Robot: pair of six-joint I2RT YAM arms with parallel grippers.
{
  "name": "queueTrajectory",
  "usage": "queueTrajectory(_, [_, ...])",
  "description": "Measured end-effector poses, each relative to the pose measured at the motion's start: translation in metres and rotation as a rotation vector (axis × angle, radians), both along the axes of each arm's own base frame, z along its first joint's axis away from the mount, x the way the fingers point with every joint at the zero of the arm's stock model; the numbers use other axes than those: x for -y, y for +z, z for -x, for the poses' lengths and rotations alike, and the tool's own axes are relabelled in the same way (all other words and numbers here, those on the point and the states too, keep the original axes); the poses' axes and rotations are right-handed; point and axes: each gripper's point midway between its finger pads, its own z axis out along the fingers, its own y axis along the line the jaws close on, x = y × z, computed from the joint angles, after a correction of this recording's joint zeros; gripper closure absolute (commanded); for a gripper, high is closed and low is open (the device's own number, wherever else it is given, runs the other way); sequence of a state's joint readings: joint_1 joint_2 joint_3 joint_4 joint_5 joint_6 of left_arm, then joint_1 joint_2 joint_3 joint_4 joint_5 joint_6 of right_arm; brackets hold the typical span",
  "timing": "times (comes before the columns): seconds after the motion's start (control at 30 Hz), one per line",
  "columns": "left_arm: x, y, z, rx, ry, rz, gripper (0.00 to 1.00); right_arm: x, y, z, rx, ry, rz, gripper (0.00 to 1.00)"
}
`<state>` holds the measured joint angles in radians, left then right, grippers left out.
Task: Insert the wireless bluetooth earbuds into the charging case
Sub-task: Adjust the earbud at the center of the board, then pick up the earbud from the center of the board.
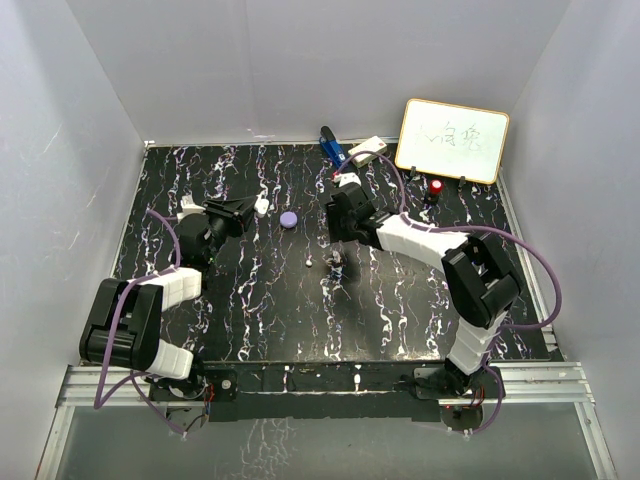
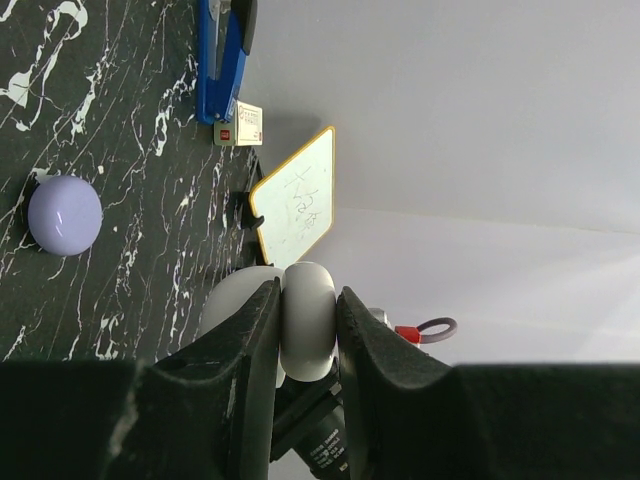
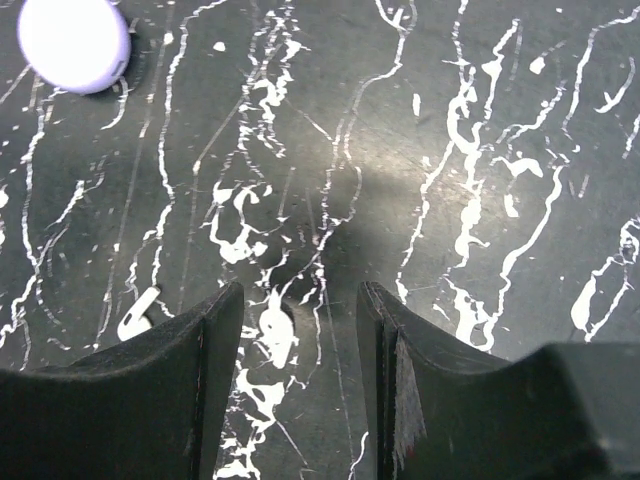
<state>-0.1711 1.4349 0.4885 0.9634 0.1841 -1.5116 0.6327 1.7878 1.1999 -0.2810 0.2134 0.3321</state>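
Observation:
My left gripper (image 1: 245,212) (image 2: 308,292) is shut on a white round charging case (image 2: 308,325) (image 1: 262,206) and holds it on edge above the table. A pale purple round case (image 1: 289,219) (image 2: 64,215) (image 3: 72,40) lies on the table between the arms. My right gripper (image 1: 342,226) (image 3: 300,292) is open, pointing down close over the table. A small white earbud-like piece (image 3: 274,335) lies between its fingers and another (image 3: 135,315) just left of the left finger. In the top view tiny buds (image 1: 311,262) (image 1: 338,266) lie at the table's middle.
A whiteboard (image 1: 453,140) (image 2: 295,205) stands at the back right with a red-capped knob (image 1: 437,187) (image 2: 410,333) in front of it. A blue tool (image 1: 332,148) (image 2: 225,60) and a small white box (image 1: 367,150) lie at the back. Grey walls enclose the black marbled table (image 1: 250,310).

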Motion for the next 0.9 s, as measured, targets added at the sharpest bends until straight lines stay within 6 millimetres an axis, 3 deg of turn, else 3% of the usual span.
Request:
queueTrajectory(0.4, [-0.001, 0.000, 0.000, 0.000, 0.001, 0.000, 1.00, -0.023, 0.002, 0.012, 0.005, 0.120, -0.008, 0.55])
queueTrajectory(0.9, [-0.001, 0.000, 0.000, 0.000, 0.001, 0.000, 1.00, -0.016, -0.033, 0.026, -0.059, 0.118, 0.110, 0.57])
